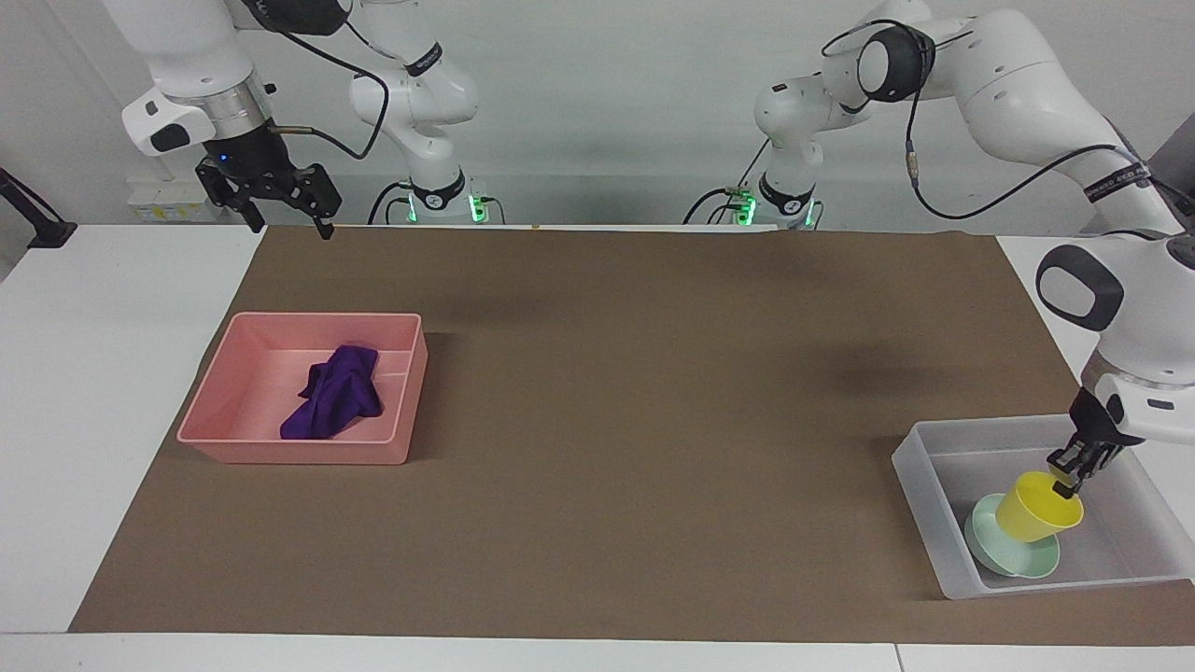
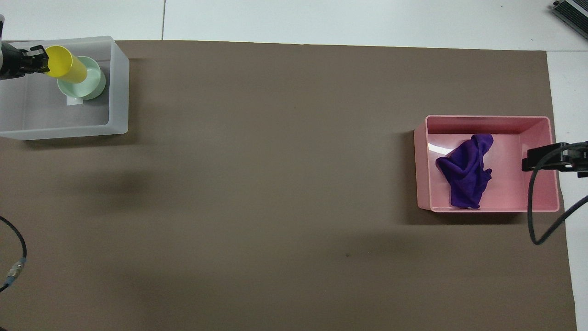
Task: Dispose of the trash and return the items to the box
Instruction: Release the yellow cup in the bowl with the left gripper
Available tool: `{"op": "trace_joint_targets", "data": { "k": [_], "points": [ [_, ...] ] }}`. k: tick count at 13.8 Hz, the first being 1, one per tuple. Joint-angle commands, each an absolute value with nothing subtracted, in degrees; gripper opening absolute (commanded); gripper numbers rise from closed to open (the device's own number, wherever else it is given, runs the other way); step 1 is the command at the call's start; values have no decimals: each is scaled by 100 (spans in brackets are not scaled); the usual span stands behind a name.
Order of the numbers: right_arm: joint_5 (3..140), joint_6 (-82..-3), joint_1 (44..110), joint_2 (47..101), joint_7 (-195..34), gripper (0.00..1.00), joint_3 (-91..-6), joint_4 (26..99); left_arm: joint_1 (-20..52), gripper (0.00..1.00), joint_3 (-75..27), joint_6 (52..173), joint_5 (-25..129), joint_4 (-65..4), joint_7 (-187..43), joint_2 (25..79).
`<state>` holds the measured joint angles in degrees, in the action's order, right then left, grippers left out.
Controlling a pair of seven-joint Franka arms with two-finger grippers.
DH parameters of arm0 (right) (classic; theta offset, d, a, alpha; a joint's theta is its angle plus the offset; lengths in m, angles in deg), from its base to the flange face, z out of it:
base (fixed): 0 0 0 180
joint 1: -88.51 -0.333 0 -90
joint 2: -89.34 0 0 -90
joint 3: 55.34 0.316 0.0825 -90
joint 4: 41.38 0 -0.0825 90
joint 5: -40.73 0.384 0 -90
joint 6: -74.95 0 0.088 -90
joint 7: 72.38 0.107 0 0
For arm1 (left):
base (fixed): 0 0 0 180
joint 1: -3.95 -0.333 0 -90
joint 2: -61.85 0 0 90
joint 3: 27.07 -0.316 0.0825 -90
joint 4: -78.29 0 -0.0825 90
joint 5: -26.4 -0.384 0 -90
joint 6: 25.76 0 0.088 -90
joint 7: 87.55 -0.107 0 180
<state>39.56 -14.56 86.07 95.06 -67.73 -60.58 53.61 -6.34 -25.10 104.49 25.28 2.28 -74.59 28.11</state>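
Observation:
My left gripper (image 1: 1067,478) (image 2: 39,62) is shut on the rim of the yellow cup (image 1: 1034,509) (image 2: 66,68) and holds it tilted inside the translucent box (image 1: 920,446) (image 2: 118,82), right over the mint-green bowl (image 1: 990,553) (image 2: 94,82). The cup's base looks to rest on the bowl. The purple rag (image 1: 334,403) (image 2: 465,177) lies bunched in the pink bin (image 1: 289,455) (image 2: 422,161). My right gripper (image 1: 280,217) is open and empty, raised above the table's edge near the robots at the right arm's end, where that arm waits.
A brown mat (image 1: 607,392) (image 2: 275,174) covers the table between the two bins. A black cable (image 2: 537,216) hangs from the right arm beside the pink bin. Another cable (image 2: 16,257) lies at the left arm's end.

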Motion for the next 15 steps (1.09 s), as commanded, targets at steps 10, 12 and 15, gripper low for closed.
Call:
{"op": "trace_joint_targets", "data": {
  "k": [10, 12, 15],
  "points": [
    [3958, -1453, 8640, 9672, -6869, 100, -6035, 5530, -783, 100, -2478, 10688, 2649, 103, -7445, 2581],
    [3958, -1461, 8640, 9672, -6843, 100, -6035, 5530, -757, 100, -2469, 10661, 2632, 95, -7786, 2791],
    [3958, -1453, 8640, 9672, -6834, 100, -6035, 5530, -669, 100, -2469, 10546, 2649, -439, -9111, 3431]
  ]
}}
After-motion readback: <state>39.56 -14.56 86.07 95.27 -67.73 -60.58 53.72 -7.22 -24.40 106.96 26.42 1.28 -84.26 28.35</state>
